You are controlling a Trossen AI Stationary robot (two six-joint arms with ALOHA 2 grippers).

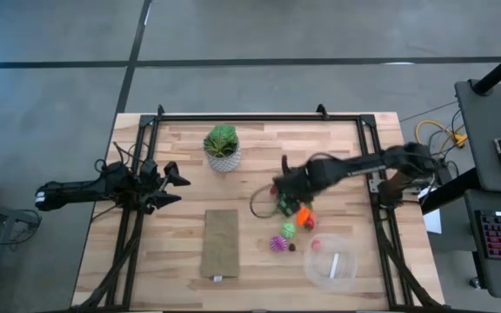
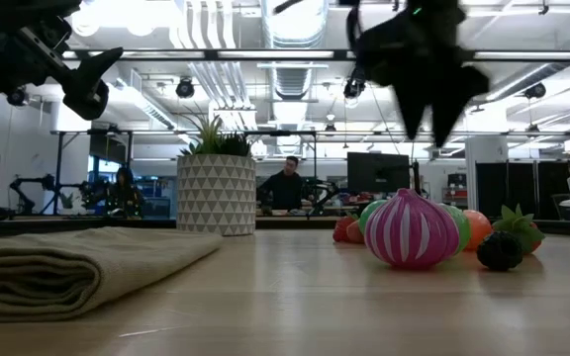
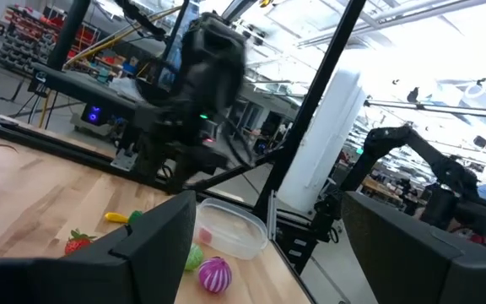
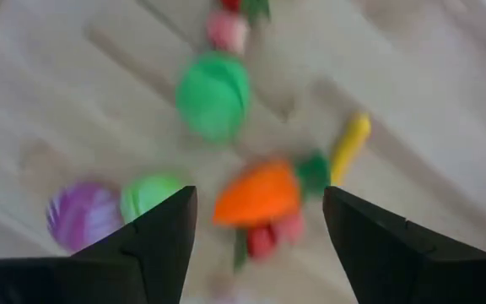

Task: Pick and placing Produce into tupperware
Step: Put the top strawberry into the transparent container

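The produce (image 1: 290,222) lies in a loose cluster on the wooden table, right of centre. It holds an orange carrot (image 4: 256,192), a round green piece (image 4: 213,93), a purple-magenta onion (image 2: 411,229), a light green piece (image 4: 150,196), a yellow piece (image 4: 350,143) and red bits. The clear round tupperware (image 1: 330,261) stands near the table's right near corner. My right gripper (image 4: 258,198) hovers open above the cluster, pointing down, with the carrot below its gap. My left gripper (image 1: 179,189) waits open at the table's left side, off the table.
A leafy plant in a white patterned pot (image 1: 222,148) stands toward the far edge. A folded brown cloth (image 1: 220,243) lies left of the produce. A black frame (image 1: 259,117) rims the table. People sit in the room beyond the table (image 2: 287,186).
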